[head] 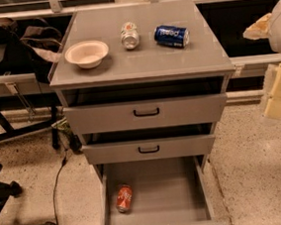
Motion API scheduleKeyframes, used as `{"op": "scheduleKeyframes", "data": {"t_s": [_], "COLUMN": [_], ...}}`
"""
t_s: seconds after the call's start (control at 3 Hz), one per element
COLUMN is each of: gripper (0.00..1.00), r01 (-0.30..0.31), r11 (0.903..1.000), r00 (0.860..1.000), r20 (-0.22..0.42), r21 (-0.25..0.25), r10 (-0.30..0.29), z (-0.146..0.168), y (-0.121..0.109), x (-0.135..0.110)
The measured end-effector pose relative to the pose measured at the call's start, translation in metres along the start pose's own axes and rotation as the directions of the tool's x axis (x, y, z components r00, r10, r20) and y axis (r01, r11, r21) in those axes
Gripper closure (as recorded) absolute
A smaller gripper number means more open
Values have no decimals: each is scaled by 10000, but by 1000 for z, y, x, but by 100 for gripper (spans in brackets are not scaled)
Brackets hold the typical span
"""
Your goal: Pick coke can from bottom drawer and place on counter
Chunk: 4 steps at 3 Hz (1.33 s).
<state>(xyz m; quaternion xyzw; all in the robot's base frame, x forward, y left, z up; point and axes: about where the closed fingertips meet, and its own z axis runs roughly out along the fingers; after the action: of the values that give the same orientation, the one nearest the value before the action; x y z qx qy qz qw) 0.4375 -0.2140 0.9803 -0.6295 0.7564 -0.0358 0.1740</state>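
- The claw point(277, 94) hangs at the far right edge of the view, off to the side of the cabinet and well above the table top. It is well apart from the coke can point(124, 197). It is fully open, and nothing shows in its hold.
- The coke can lies on its side on the floor of the open bottom drawer point(164, 199), in the front left part, just beside the left wall. A claw coming down there may strike that wall before it closes, because there looks to be little room on that side.
- Lying down, the can is likely to roll. A touch from one side only could send it across the drawer floor or under the middle drawer point(149, 149), which stands slightly open above the back of the drawer.
- The long reach across and down passes the fronts of the upper drawers, and an elbow or wrist could clip them.
- On the table point(175, 64) a white bowl point(86, 54), a silver-white can point(129, 35) and a blue Pepsi can point(171, 36) sit around the middle, the bowl nearest the front. Setting down too near them could knock one over, so the bare front strip seems the safer spot.
- Either of the two other cans could be mistaken for the target, since they are nearer the claw.
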Motion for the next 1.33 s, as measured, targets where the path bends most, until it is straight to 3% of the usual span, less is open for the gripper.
{"op": "scheduleKeyframes", "data": {"t_s": [0.33,0.67,1.0,1.33], "gripper": [0,0,0,0], "r01": [1006,2550,4013,6040], "r11": [9949,9668,9158,7970], "r00": [9928,9559,8982,7793], "r20": [663,1555,2021,2123], "r21": [-39,-176,-147,-41], "r10": [-1001,-2493,-3904,-5895], "z": [1,14,25,37], "y": [-2,0,7,22], "x": [-3,-10,-14,-22]}}
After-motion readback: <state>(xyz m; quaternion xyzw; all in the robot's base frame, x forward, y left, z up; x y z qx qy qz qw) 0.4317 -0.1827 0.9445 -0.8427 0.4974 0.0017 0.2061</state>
